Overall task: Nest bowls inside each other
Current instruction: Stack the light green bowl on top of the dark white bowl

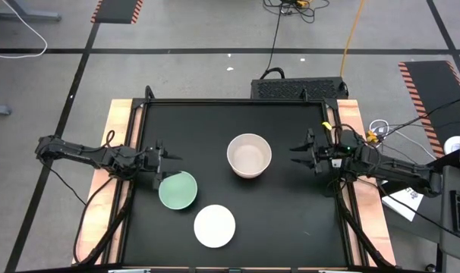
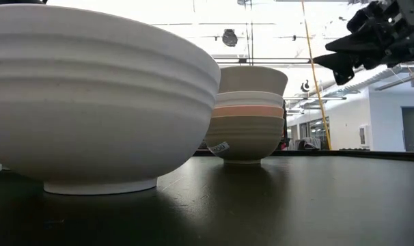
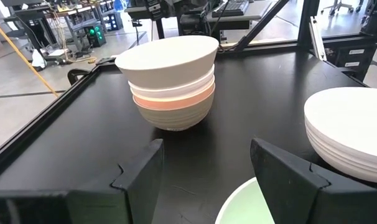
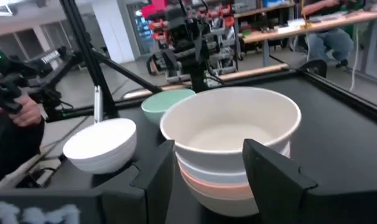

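Near the middle of the black counter [image 1: 215, 129] stands a stack of nested bowls [image 1: 249, 155]: a beige one on top, then a white one, an orange-coral one and an olive-grey one at the bottom, as the left wrist view shows. Two bowls sit apart from it, nearer the front edge. The mint green bowl [image 1: 178, 189] rests just in front of the left pincer [image 1: 166, 165], whose fingers are spread wide with nothing between them, right at the bowl's rim. The single white bowl [image 1: 215, 226] lies just beside the mint one, close to it but apart. The right pincer [image 1: 301, 151] hovers near the stack, off to its side, its fingers parted and holding nothing.
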Available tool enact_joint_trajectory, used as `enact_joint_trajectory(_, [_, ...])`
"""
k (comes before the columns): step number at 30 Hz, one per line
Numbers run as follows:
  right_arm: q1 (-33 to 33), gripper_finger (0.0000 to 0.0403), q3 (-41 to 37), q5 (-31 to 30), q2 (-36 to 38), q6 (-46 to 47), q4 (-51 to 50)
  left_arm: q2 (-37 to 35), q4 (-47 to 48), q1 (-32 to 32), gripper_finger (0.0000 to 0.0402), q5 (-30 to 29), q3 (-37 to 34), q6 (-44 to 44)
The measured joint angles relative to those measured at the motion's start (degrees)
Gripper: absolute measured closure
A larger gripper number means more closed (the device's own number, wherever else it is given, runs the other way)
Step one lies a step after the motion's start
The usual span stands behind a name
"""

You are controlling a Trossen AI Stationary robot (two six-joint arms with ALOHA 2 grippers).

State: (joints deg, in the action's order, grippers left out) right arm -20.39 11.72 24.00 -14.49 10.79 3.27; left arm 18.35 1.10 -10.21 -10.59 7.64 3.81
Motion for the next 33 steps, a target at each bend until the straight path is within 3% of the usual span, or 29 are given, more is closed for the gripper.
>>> enact_joint_trajectory(14, [6.85,0.0246,-0.14,-3.11,5.13,0.48,-6.33,0.00,-0.84,-0.01,0.0160,0.02,0.00,-1.11])
enact_joint_trajectory(26, [19.53,0.0249,-0.14,-3.26,5.13,-5.49,-8.34,0.00,-0.84,-0.01,0.0160,0.04,0.00,-1.01])
enact_joint_trajectory(33, [22.50,0.0246,-4.33,-16.34,5.14,-8.89,-0.76,0.01,-0.87,0.00,0.0160,0.04,0.00,-0.50])
